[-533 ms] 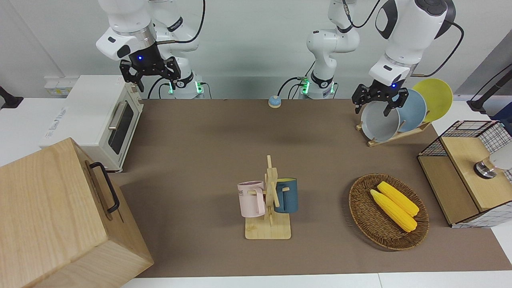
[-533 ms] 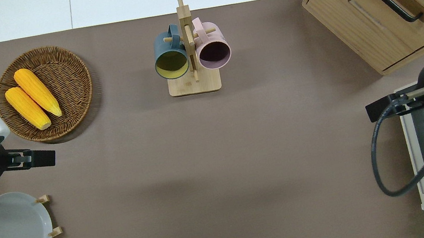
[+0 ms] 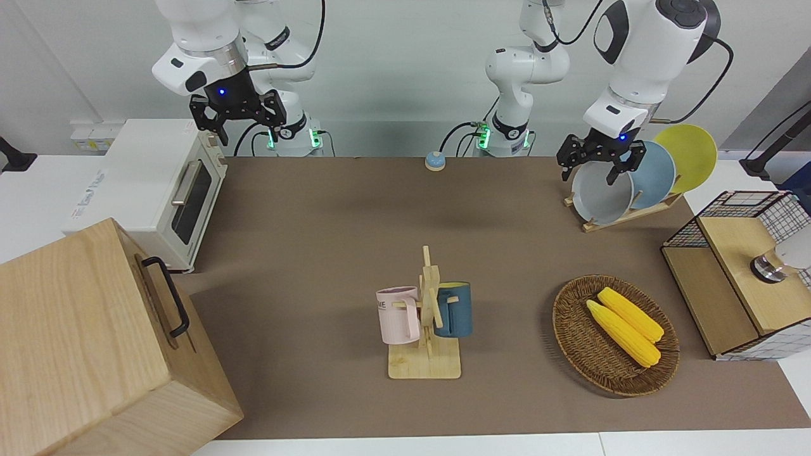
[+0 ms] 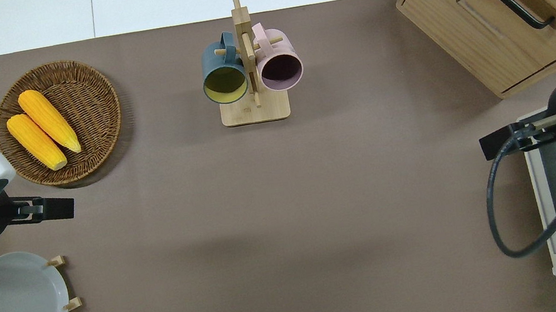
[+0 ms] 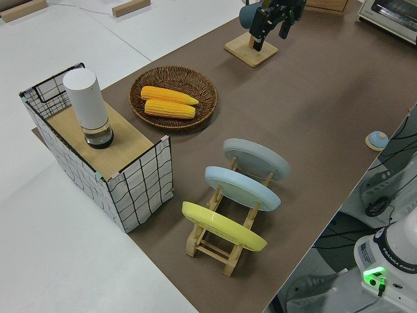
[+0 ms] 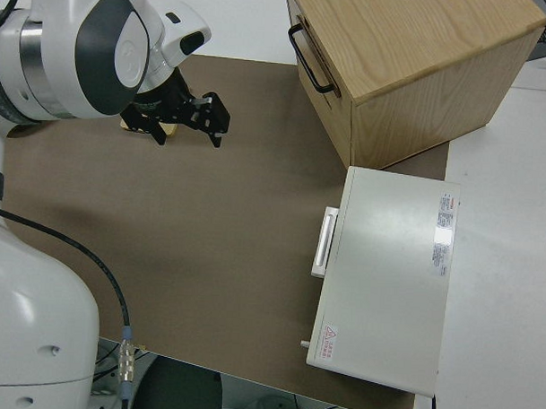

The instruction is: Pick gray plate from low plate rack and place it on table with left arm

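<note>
The gray plate (image 3: 600,193) (image 4: 20,301) (image 5: 256,158) leans in the low plate rack (image 3: 624,215) (image 5: 215,244), in the slot nearest the middle of the table (image 3: 329,209). The rack stands at the left arm's end. My left gripper (image 3: 592,163) (image 4: 41,209) (image 5: 273,16) hangs open and holds nothing. From the front it sits just above the plate's top rim. From overhead it is over the mat between the rack and the corn basket. The right gripper (image 3: 237,123) (image 6: 182,121) is parked and open.
A sky-blue plate (image 3: 656,174) and a yellow plate (image 3: 690,152) fill the rack's other slots. A wicker basket (image 3: 570,342) of corn, a wire-frame box (image 3: 747,272), a mug tree (image 3: 426,323), a small bell (image 3: 434,161), a wooden cabinet (image 3: 82,342) and a toaster oven (image 3: 158,183) stand around.
My left gripper has stayed where it was. The right arm has not moved.
</note>
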Available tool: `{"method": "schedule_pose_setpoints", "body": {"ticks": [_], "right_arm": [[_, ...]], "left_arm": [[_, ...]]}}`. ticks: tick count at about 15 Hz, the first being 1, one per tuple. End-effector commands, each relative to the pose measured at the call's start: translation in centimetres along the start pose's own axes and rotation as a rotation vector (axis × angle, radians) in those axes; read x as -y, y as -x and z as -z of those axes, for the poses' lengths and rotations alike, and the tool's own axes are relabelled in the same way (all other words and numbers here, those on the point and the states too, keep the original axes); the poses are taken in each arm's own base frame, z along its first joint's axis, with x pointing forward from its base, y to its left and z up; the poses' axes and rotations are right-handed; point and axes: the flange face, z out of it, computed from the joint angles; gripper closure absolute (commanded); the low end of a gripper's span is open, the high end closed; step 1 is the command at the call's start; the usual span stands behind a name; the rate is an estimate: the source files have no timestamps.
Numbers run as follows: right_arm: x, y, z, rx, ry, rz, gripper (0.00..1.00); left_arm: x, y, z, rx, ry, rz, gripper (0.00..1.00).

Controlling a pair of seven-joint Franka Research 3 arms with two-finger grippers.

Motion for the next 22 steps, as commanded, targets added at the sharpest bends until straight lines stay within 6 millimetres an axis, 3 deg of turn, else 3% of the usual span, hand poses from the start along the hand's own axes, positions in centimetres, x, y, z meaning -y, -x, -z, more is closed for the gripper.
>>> {"method": "schedule_pose_setpoints", "body": {"ticks": [1,9,15,22], "right_arm": [[-0.1,0.3,0.3,0.006,-0.010,-0.003,0.011],[-0.1,0.3,0.3,0.006,-0.010,-0.003,0.013],[-0.1,0.3,0.3,0.006,-0.010,-0.003,0.011],[-0.1,0.3,0.3,0.006,-0.010,-0.003,0.013]], "left_arm": [[0.4,0.6,-0.2,0.007,-0.002,0.009,0.00],[1.6,1.0,0.3,-0.001,-0.001,0.028,0.00],[7.1,2.8,1.1,0.018,0.003,0.029,0.00],[14.8,7.2,2.8,0.038,0.027,0.042,0.00]]}}
